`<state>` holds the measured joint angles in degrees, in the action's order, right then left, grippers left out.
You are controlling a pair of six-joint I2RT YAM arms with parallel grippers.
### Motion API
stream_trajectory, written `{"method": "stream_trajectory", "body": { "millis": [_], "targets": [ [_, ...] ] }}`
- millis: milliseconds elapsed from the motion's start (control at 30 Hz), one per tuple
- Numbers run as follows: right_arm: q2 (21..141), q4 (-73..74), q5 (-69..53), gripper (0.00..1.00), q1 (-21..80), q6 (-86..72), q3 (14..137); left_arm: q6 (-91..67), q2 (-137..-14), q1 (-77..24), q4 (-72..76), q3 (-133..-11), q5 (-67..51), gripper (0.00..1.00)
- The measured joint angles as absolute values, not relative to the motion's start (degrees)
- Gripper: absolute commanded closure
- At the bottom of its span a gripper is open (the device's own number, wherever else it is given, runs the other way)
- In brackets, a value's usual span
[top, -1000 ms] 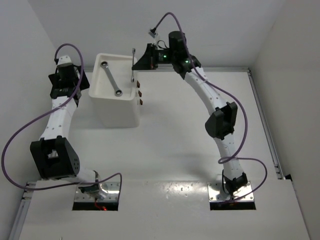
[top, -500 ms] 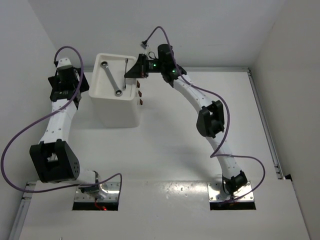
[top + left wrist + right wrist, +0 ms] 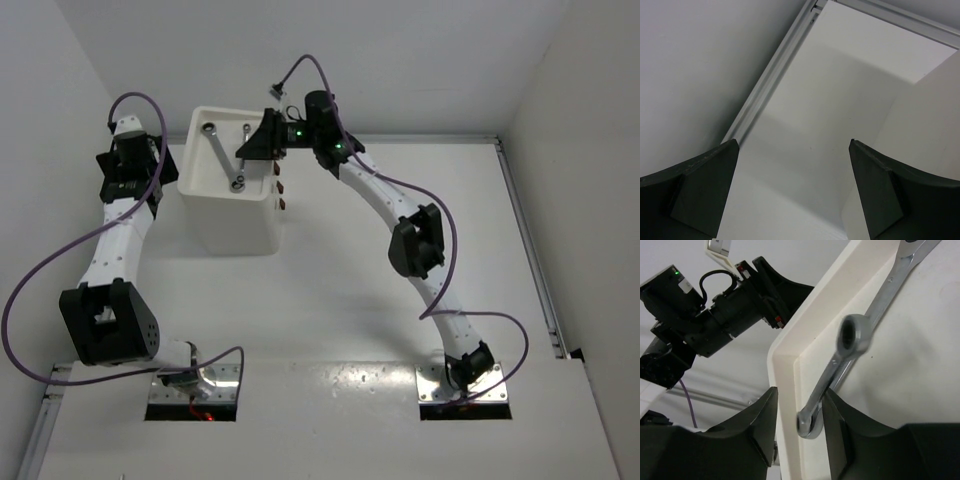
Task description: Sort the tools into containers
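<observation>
Top view, drawer unit [image 3: 235, 220]: upper left of centre; lying wrench [image 3: 222, 155] rests diagonally in its top tray [image 3: 200, 175].
Top view, right gripper [image 3: 247, 147]: over the top tray's right part.
Left wrist, left gripper [image 3: 792, 195]: fingers spread wide, nothing between; table [image 3: 805, 110] below.
Right wrist, held wrench [image 3: 837, 365]: pinched at its mid-shaft, slanting over the top tray's corner.
</observation>
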<state>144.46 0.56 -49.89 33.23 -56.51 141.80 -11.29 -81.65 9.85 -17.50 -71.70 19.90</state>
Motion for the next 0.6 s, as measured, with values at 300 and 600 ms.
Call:
{"method": "stream_trajectory", "body": {
  "millis": [300, 600],
  "targets": [
    [144.5, 0.6, -49.4, 0.52, 33.2, -56.1, 141.8, -11.6, -81.5, 9.8, -17.4, -71.3, 19.8, 0.0],
    [144.5, 2.2, -43.2, 0.94, 32.6, -53.0, 141.8, -11.7, -81.2, 9.8, -17.4, -70.7, 19.8, 0.0]
  ]
}}
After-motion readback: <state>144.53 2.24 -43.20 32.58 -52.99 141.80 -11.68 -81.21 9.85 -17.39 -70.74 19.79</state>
